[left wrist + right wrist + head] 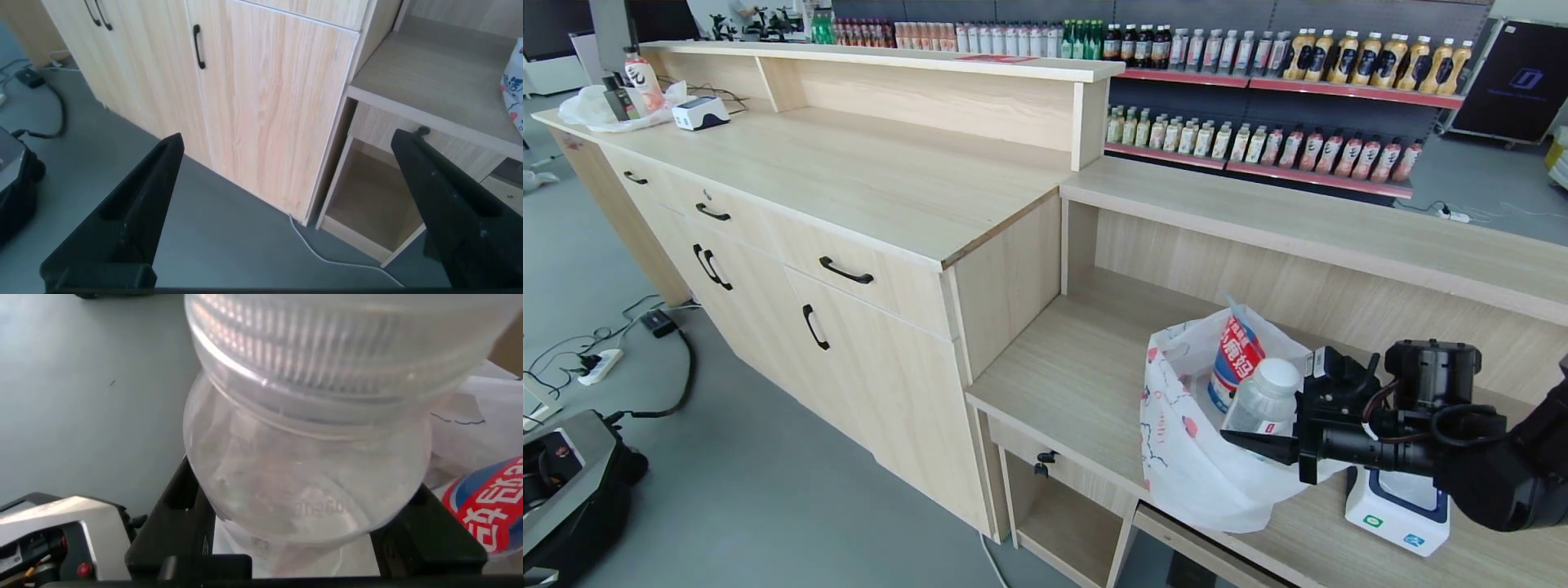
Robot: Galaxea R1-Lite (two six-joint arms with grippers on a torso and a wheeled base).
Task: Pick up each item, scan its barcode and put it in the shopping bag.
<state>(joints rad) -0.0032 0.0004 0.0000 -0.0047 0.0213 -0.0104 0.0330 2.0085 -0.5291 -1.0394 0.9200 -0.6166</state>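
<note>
Right arm [1515,478]: comes in from the right edge, forearm roughly level, aimed toward the robot's left.
Right wrist [1364,449]: black, looped with cables.
Right gripper [1255,430]: clamped on a clear plastic bottle [1264,396], white cap uppermost.
Left gripper [288,143]: nearly level, black fingers [122,220] spread wide, nothing between them.

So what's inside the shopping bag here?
A red-and-white packet and a clear bottle, the bottle held by the right gripper at the opening. The bag wall hides anything lower down.

Wooden counter [866,180] with black-handled drawers [886,287]; drink shelves [1258,90] behind; power strip [600,366] on floor [752,482].
</note>
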